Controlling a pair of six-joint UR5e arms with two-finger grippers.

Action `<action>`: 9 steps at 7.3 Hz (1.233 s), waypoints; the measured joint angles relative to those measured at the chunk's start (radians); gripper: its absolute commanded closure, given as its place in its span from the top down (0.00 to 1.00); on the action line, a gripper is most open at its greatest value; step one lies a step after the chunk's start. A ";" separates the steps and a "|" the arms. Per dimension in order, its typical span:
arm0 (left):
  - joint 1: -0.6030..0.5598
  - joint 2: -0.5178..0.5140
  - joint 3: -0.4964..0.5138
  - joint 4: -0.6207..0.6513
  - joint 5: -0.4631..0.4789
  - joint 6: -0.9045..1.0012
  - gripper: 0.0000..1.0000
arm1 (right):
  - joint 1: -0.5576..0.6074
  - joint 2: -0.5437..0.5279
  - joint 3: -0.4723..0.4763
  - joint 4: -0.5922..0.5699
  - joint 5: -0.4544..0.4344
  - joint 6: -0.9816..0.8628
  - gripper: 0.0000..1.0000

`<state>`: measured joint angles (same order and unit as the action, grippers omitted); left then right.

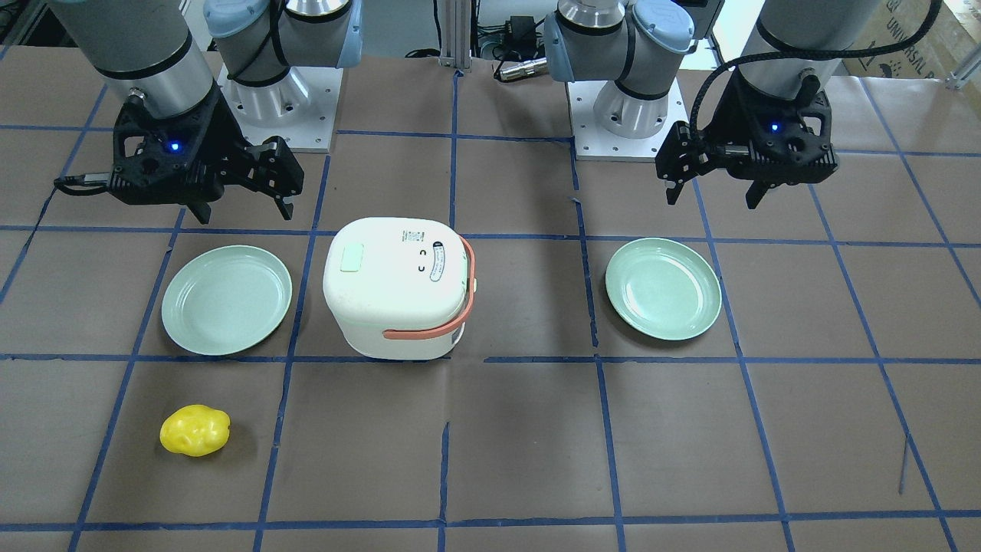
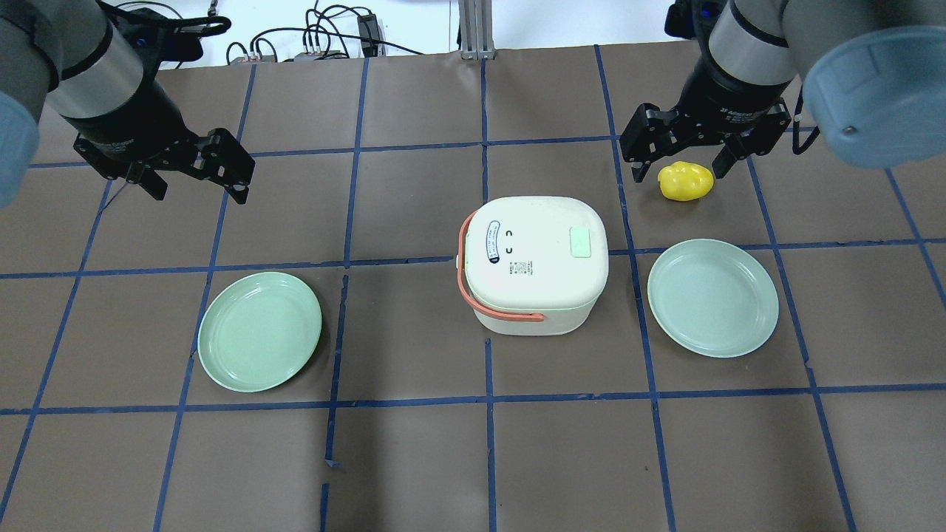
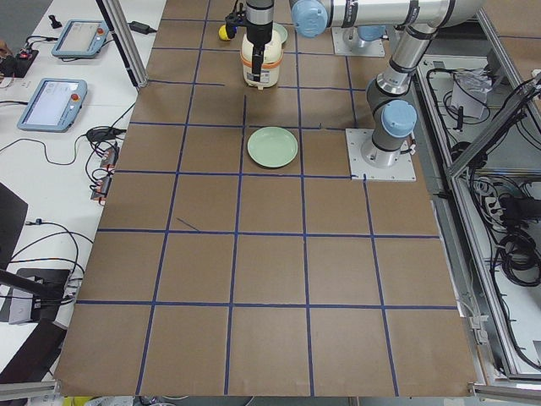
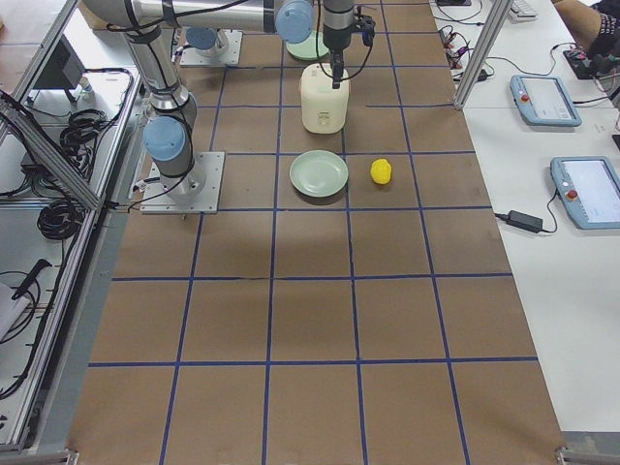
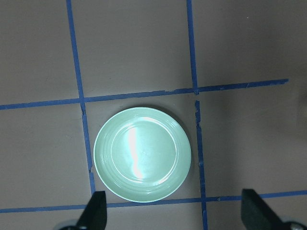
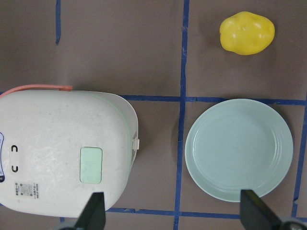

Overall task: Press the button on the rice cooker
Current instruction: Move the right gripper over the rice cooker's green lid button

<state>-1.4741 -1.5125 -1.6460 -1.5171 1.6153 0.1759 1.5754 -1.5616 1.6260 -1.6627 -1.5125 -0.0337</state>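
Right claw (image 6: 172, 218), apart, sees the rice cooker button (image 6: 91, 165) — left claw (image 5: 172, 215), apart, only a plate (image 5: 142, 153).

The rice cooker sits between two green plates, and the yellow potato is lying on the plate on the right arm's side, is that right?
No. The yellow potato lies on the table, apart from that plate, as the right wrist-mounted view shows. The rice cooker does sit between it and the other plate.
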 measured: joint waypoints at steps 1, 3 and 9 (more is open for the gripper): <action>0.000 0.000 0.000 0.000 0.000 0.000 1.00 | 0.000 0.000 0.000 0.000 0.000 0.000 1.00; 0.000 0.000 0.000 0.000 0.000 0.000 1.00 | 0.007 -0.005 -0.004 0.000 -0.003 0.039 1.00; 0.000 0.000 0.000 0.000 0.000 0.000 1.00 | 0.174 0.026 0.053 -0.115 -0.004 0.278 0.09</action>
<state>-1.4742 -1.5125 -1.6459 -1.5171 1.6153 0.1755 1.7497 -1.5359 1.6788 -1.7778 -1.5166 0.2438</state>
